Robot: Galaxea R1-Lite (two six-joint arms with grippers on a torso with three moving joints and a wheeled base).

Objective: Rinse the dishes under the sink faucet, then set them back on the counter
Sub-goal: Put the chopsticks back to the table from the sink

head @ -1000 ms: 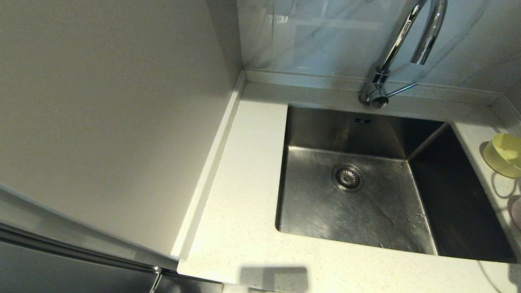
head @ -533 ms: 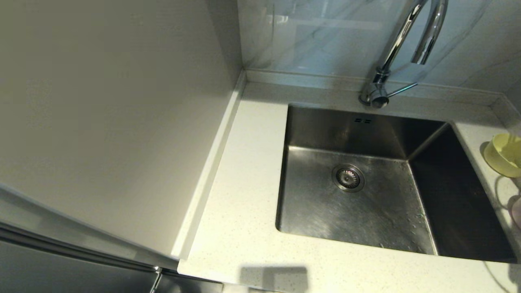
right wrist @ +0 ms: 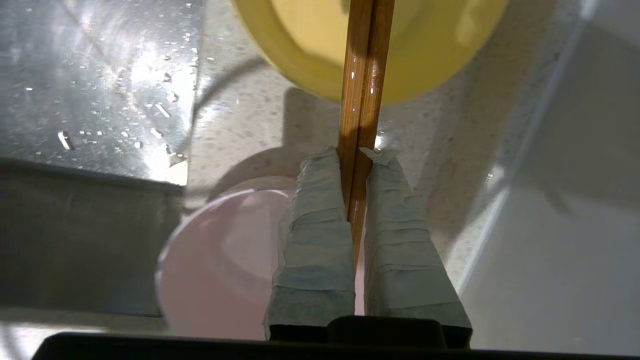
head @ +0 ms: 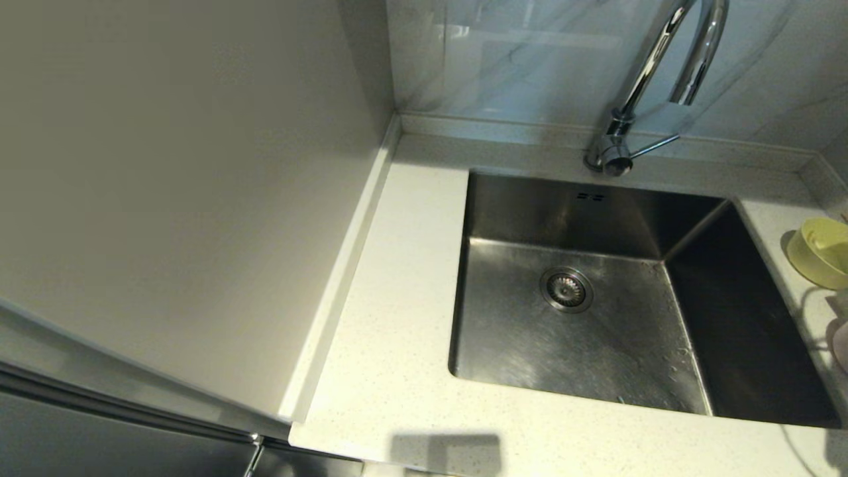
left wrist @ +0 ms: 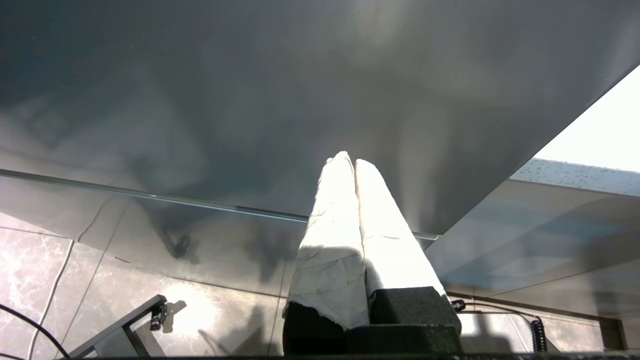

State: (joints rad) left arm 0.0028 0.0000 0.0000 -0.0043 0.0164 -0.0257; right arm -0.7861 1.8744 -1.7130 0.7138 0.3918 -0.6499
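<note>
Chopsticks [right wrist: 361,100] sit pinched side by side in the right gripper [right wrist: 357,155], fingers clamped tight on them, long axis running straight out past the fingertips over the yellow bowl [right wrist: 300,65], above the counter [right wrist: 240,130] beside the sink [head: 583,331]. Pink dish [right wrist: 220,265] lies beneath. Left gripper [left wrist: 348,160] parked, fingers together, empty.

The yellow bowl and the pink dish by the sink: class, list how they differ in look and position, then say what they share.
Colour: the yellow bowl is pale yellow, the pink dish pale pink.
Position: in the head view the bowl sits farther back along the counter; the dish sits nearer and is cut off by the frame.
Chopsticks: held shut in the right gripper, they cross in front of the bowl.
Shared: both are round and rest on the counter right of the sink.
</note>
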